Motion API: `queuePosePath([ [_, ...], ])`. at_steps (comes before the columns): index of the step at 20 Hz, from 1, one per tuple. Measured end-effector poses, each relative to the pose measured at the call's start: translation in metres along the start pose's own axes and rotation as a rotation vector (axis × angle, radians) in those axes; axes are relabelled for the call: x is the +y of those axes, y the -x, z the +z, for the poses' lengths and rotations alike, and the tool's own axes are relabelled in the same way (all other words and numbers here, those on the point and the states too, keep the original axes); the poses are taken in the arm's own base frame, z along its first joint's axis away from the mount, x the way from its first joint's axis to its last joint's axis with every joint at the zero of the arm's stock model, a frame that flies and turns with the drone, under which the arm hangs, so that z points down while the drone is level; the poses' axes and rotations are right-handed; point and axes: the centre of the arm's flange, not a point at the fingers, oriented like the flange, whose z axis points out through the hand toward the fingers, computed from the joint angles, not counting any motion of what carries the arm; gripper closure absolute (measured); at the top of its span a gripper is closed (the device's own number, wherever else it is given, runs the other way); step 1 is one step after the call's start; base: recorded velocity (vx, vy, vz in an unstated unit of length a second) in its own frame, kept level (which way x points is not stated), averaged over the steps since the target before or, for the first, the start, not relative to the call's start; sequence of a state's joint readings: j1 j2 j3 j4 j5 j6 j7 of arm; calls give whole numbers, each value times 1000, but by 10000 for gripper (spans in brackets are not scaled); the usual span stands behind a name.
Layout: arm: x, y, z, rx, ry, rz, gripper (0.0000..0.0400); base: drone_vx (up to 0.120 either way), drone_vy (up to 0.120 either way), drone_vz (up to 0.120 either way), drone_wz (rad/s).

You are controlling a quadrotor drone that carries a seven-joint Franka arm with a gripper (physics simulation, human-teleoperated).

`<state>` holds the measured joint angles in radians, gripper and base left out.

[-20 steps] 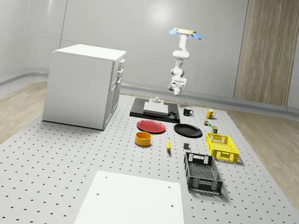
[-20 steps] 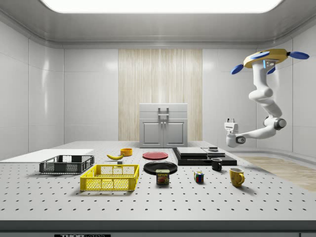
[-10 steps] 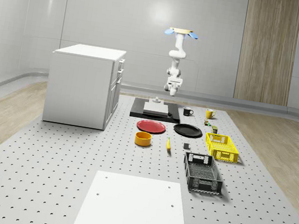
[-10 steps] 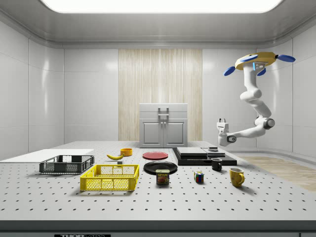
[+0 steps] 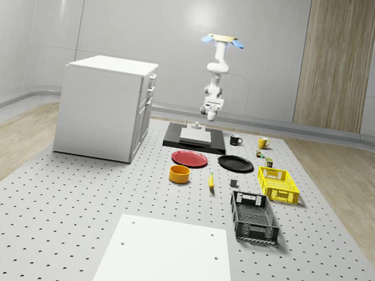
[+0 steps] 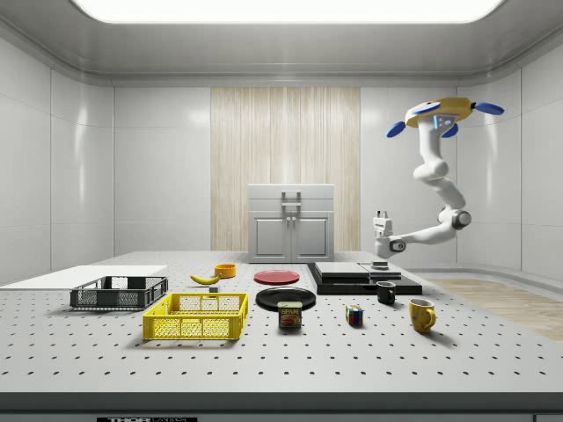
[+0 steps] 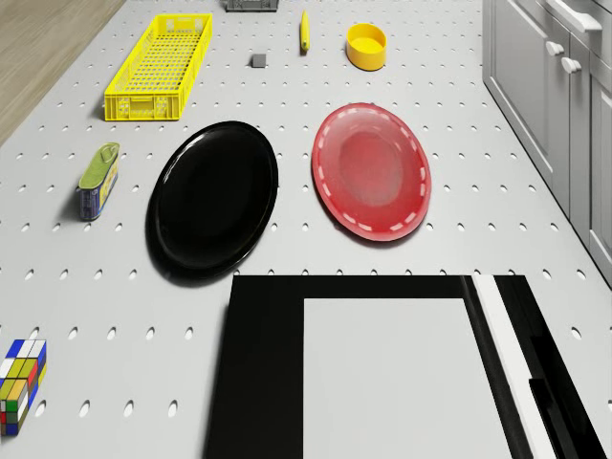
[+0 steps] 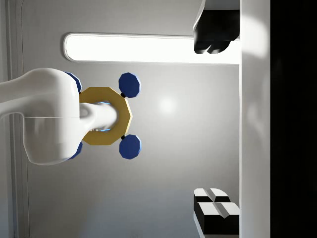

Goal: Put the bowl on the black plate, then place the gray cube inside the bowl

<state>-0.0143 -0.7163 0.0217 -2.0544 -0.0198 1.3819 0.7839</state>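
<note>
Side view: the yellow-bodied drone (image 6: 437,114) hovers beyond the flat black-and-white slab (image 6: 361,275), its white two-finger gripper (image 6: 382,215) pointing upward above that slab. Wrist view shows both black-tipped fingers (image 8: 213,32) spread wide, holding nothing.

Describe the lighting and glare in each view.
Side view: a bright ceiling light panel washes out. Whole-scene view: soft sheen on the back wall. Drone view: the black plate casts a soft shadow. Wrist view: the light strip glares behind the drone.
</note>
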Motion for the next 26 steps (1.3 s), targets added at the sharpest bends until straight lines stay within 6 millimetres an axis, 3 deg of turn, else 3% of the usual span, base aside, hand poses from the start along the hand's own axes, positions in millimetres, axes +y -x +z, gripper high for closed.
queuePosePath([
  [10,-10,11,1,110,100,-2,0,120,-120,0,0],
  [17,-36,38,15,396,379,-9,0,120,-103,0,0],
  [21,-59,62,49,740,724,-17,0,120,0,-100,0],
  [26,-64,68,130,1332,1321,-29,0,120,0,-120,0],
])
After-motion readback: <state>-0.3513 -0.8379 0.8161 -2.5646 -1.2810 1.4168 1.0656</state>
